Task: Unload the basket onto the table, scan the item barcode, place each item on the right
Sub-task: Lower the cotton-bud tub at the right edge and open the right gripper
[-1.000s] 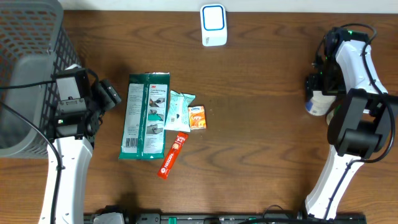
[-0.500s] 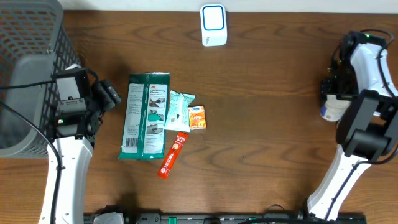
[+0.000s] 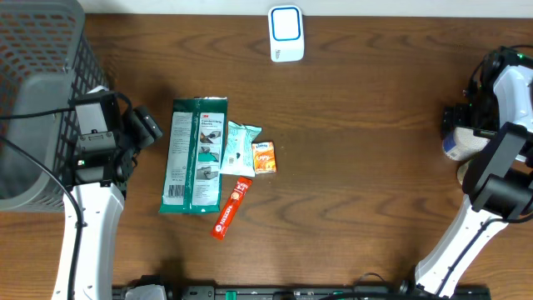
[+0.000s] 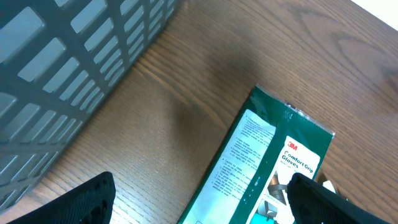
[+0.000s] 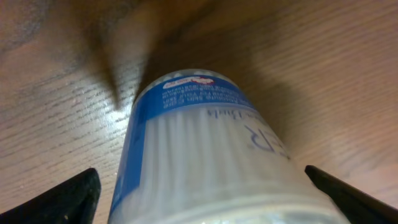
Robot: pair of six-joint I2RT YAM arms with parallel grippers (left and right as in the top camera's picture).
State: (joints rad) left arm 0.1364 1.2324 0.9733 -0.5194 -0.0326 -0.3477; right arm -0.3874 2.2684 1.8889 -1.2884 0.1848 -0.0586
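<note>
Fingers [image 5: 65,200] wide apart astride blue-labelled tub [image 5: 205,134], right gripper [image 5: 205,202] clamping nothing, left gripper [image 4: 202,202] open and empty over pack [image 4: 261,165] marked 3M Comfort Grip.

- The basket [image 3: 42,83] stands at the far left of my table [image 3: 358,167].
- The glove pack [image 3: 197,158] lies mid-table. The tissue pack [image 3: 240,146] overlaps its right edge, and the small packet [image 3: 264,157] is just right of that.
- The stick sachet [image 3: 231,208] lies in front of them.
- The scanner [image 3: 285,33] sits at the back edge.
- The swab tub [image 3: 454,146] sits far right.
</note>
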